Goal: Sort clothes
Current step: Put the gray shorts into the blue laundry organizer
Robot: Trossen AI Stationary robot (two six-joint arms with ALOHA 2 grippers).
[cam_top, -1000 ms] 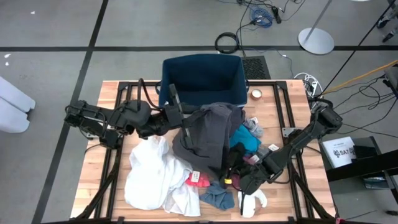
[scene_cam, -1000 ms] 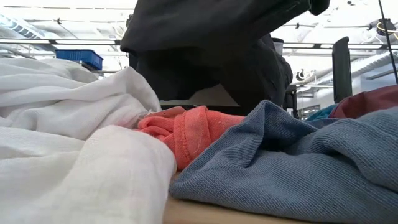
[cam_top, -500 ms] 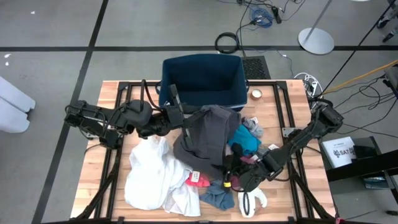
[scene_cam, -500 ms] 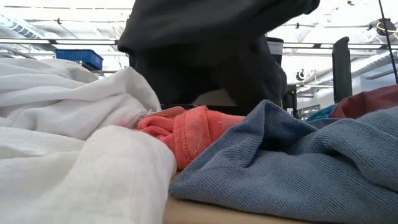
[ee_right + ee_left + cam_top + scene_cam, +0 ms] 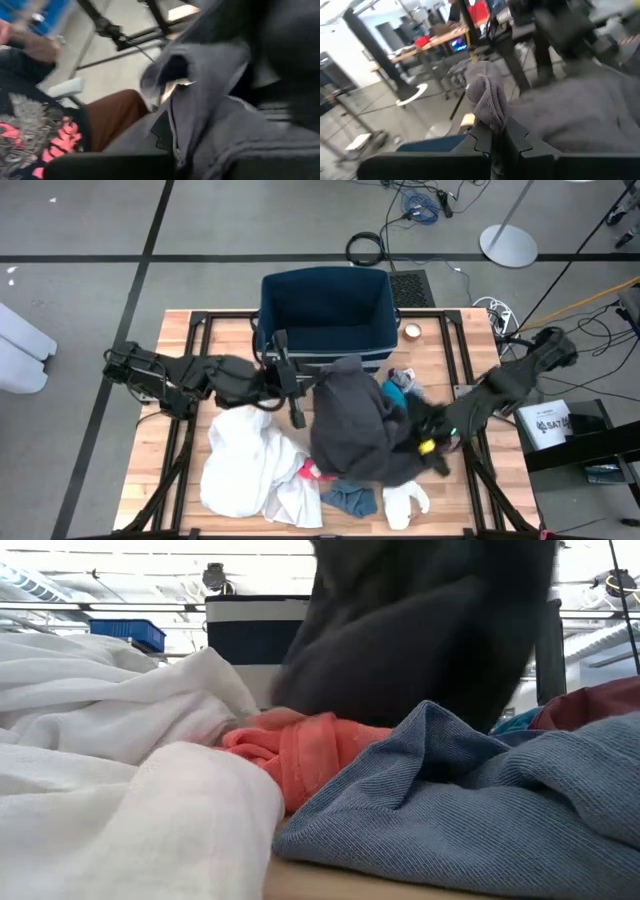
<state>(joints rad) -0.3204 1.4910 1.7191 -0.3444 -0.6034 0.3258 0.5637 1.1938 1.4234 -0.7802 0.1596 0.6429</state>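
Note:
A large dark grey garment point(image 5: 355, 425) hangs between my two grippers over the pile; the low view shows it point(image 5: 430, 630) blurred above the table. My left gripper point(image 5: 305, 388) is shut on its top left part, my right gripper point(image 5: 415, 442) on its lower right part. Under it lie a white garment point(image 5: 245, 465), a red piece point(image 5: 312, 472), a blue-grey piece point(image 5: 350, 500), a white sock point(image 5: 405, 500) and a teal piece point(image 5: 395, 395). The navy bin point(image 5: 325, 315) stands at the table's far edge. My left gripper pinches a bunched fold of the dark grey garment point(image 5: 487, 107) between its two fingers point(image 5: 512, 137), coming at it level from the table's left. The cloth stands up past the fingertips and runs off slack toward the right arm. My right gripper pinches a folded edge of the same garment point(image 5: 175, 125) between its fingers, slanting down from the table's right. How many layers it has, I cannot tell. The cloth is lifted off the pile and sags around the gripper.
In the low view the red piece point(image 5: 300, 750) lies between the white garment point(image 5: 100, 740) and the blue-grey piece point(image 5: 480, 810), with a maroon piece point(image 5: 600, 700) behind. A small roll of tape point(image 5: 411, 332) sits right of the bin. A person's patterned sleeve point(image 5: 30, 130) shows beyond the table.
My right gripper has taken hold of the dark grey garment's lower part and gone up and toward the table's right and far side. That part has lifted and spread out toward the right, now covering more of the pile. My left gripper has tipped and sunk a little.

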